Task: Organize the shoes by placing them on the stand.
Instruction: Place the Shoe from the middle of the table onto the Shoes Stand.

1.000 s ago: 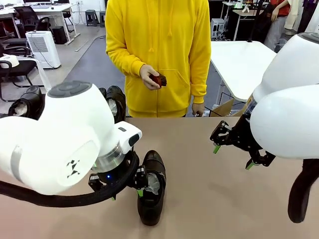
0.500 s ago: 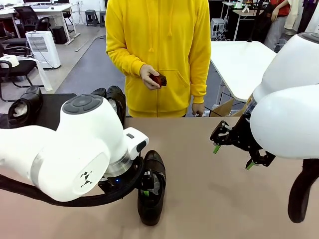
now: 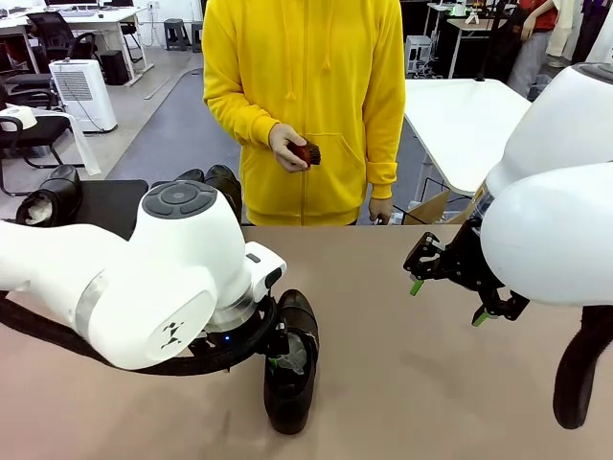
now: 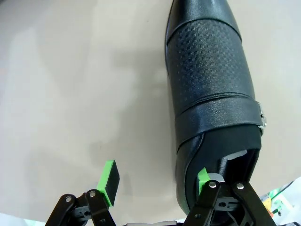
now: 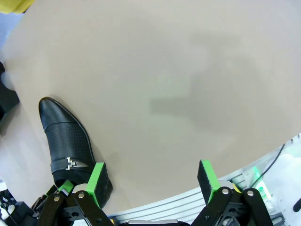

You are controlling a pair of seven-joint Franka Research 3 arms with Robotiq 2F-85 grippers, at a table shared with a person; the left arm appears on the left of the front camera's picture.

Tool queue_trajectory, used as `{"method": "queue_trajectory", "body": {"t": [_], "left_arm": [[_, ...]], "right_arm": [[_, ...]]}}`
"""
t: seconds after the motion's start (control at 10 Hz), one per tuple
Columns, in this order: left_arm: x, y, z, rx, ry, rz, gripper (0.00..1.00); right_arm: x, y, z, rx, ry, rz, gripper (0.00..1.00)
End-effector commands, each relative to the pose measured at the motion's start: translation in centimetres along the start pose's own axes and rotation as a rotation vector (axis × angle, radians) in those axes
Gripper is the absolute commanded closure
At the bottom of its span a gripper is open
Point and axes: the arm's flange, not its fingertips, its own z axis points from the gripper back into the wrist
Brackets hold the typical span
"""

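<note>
Left hand (image 4: 155,181) straddles the left side wall of the shoe (image 4: 211,89) near the tabletop's (image 3: 402,383) robot-side edge; grip unclear.

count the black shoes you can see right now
3 clearly: one on the table at the left gripper, one at the stand's left end, one at its right. Another may hide behind the arm.

Left arm's bent low across the middle, wrist tipped down, and its pincer (image 4: 155,181) has the jaws spread partway with one green pad (image 4: 111,181) out in the open (the other's tucked against something dark). Right arm hangs higher off to the side, its pincer (image 3: 443,300) gaping wide, nothing between the fingers.
</note>
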Motion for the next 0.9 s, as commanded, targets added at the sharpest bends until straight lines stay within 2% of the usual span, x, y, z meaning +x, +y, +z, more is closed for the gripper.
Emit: {"method": "queue_trajectory", "body": {"t": [0.0, 0.1, 0.4, 0.5, 0.8], "left_arm": [[0.8, -1.4, -0.4, 0.027, 0.021, 0.002, 0.22], [1.1, -1.8, -0.7, 0.038, 0.015, -0.018, 0.35], [1.4, -2.8, -0.7, 0.051, 0.026, -0.051, 0.90], [1.5, -2.9, -0.7, 0.055, 0.028, -0.054, 1.00], [1.5, -3.2, -1.0, 0.069, 0.046, -0.067, 1.00]], "right_arm": [[0.5, 0.2, 0.1, 0.020, 0.008, 0.017, 0.00], [0.5, 0.2, 0.1, 0.020, 0.008, 0.017, 0.00], [0.5, 0.2, 0.1, 0.020, 0.008, 0.017, 0.00], [0.5, 0.2, 0.1, 0.020, 0.008, 0.017, 0.00], [0.5, 0.2, 0.1, 0.020, 0.008, 0.017, 0.00]]}}
